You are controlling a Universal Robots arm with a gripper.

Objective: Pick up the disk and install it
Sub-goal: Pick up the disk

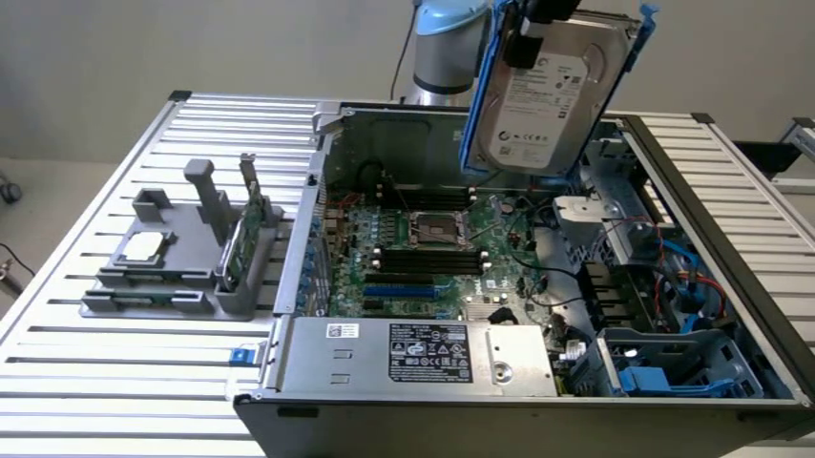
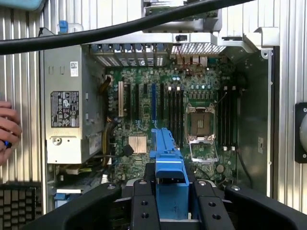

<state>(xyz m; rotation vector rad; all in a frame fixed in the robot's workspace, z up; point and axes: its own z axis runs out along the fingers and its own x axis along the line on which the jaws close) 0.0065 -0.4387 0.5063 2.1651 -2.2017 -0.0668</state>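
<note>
Silver-grey metal hard disk in blue rails hangs tilted at the exterior frame's upper right, over the open grey computer case, clamped in my black gripper. Risk: edge grip slips, or a corner snags the case wall. Wrist view adds a person's hand beside the case; exterior view gives the tilt.

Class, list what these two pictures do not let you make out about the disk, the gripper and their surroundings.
- Wrist view: disk seen edge-on in the gripper; its label is hidden.
- Wrist view: hand cut off by the picture's edge.
- Exterior view: gripper cut off by the top edge.
- Exterior view: power supply label print too small to read.
</note>
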